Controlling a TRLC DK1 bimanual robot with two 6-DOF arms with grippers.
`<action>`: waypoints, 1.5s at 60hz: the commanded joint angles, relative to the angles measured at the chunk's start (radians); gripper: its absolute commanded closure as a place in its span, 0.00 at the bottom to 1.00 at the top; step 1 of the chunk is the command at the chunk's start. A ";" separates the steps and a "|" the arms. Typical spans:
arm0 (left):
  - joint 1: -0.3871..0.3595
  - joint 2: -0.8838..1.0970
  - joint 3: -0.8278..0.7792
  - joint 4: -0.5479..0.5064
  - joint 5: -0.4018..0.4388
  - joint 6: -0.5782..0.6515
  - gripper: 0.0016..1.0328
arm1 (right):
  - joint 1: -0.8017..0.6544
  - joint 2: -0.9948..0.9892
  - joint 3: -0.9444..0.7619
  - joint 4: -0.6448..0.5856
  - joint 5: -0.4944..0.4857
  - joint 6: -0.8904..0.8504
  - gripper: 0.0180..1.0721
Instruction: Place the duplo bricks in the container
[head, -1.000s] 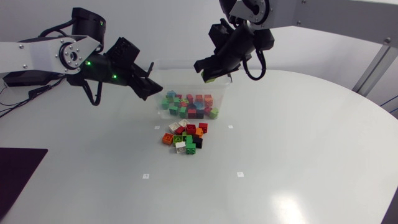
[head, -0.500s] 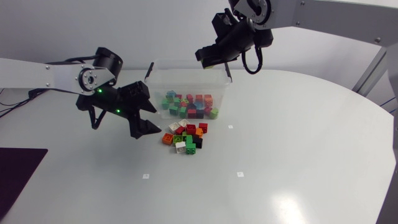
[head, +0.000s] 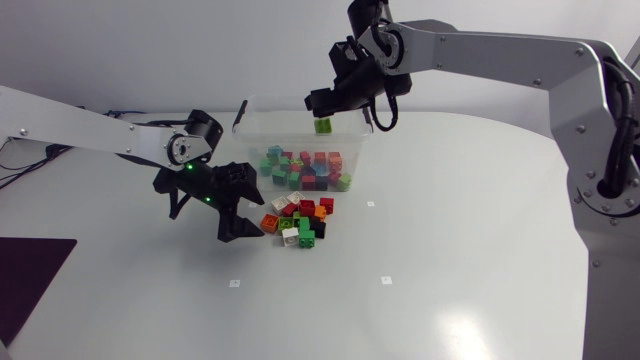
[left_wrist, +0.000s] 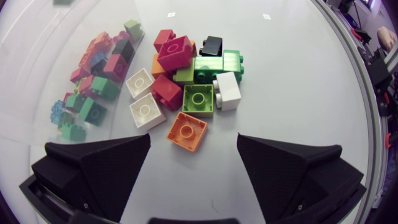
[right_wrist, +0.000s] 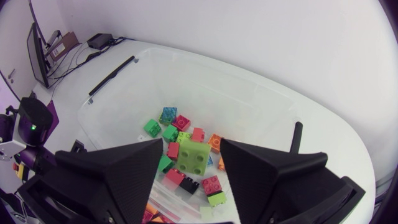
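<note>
A white round table (head: 480, 260) carries a clear plastic container (head: 256, 128) in the upper middle of the head view. Its floor is covered with loose duplo bricks in green, red, blue and pink (head: 305, 170). Just below the container in that view, a small pile of mixed bricks (head: 298, 222) lies on the bare tabletop. A few tiny white square marks (head: 386, 280) dot the surface lower down.

In the left wrist view an orange square brick (left_wrist: 186, 131) lies nearest, just ahead of the gap between the fingers. Behind it are a lime green square brick (left_wrist: 198, 99), two white bricks (left_wrist: 147, 111) and red ones, blocking the way to the rest of the pile.

The left arm stretches in from the left edge, wrist bent down. The left gripper (head: 250, 213) is low beside the pile, its fingers spread and empty.

The right arm arches in from the right edge to the top centre. The right gripper (head: 336, 106) hangs over the container with its fingers apart. A lime green brick (right_wrist: 193, 157) lies between and beyond them, touching neither.
</note>
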 joint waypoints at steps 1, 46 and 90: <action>-0.016 0.052 0.032 -0.005 -0.002 0.054 0.07 | -0.013 -0.004 0.002 0.014 -0.001 -0.005 0.12; -0.039 0.141 0.096 -0.084 -0.019 0.103 0.33 | 0.054 -0.428 -0.677 0.109 -0.037 -0.040 0.12; -0.020 -0.011 -0.007 -0.136 -0.018 0.097 0.81 | 0.109 -0.237 -0.797 0.206 -0.081 -0.452 0.20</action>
